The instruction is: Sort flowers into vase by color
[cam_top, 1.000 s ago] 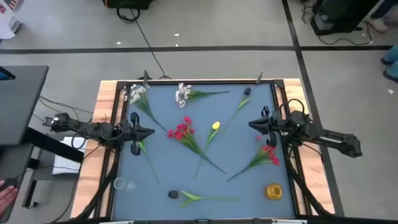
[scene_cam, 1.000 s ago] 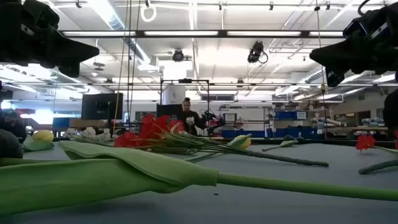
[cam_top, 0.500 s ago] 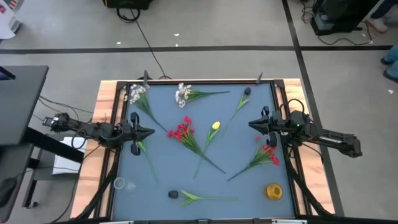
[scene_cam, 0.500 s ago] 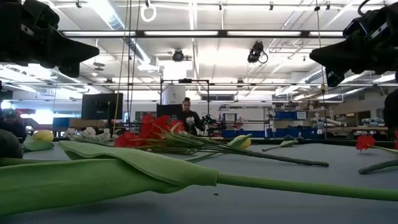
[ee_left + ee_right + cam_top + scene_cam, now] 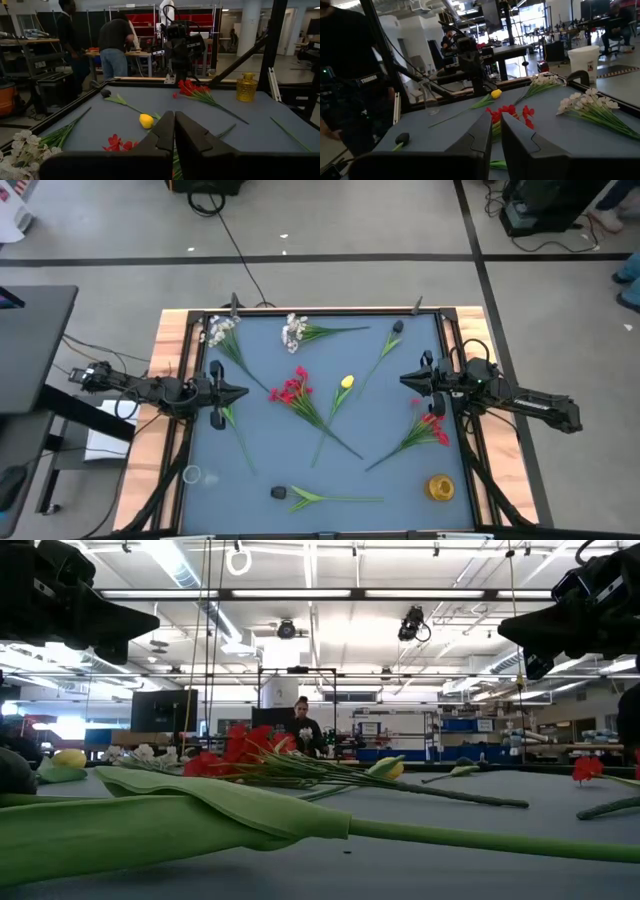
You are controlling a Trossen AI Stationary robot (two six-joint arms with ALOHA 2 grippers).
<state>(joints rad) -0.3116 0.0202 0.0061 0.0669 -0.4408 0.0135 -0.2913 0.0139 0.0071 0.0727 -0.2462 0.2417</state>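
Flowers (image 5: 298, 390) mid-table | left tool (image 5: 243, 392), right tool (image 5: 404, 379) flanking, apart

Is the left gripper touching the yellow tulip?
Apart. In the high view the left gripper sits at the table's left edge, with bare blue mat and a red blossom cluster between it and the yellow tulip.

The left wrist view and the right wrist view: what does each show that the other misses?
Only the left wrist view shows the amber vase. Only the right wrist view shows the clear glass vase and the second white spray behind the nearer white spray. Both show the yellow tulip, the red cluster at mid-table, and the opposite arm's gripper.
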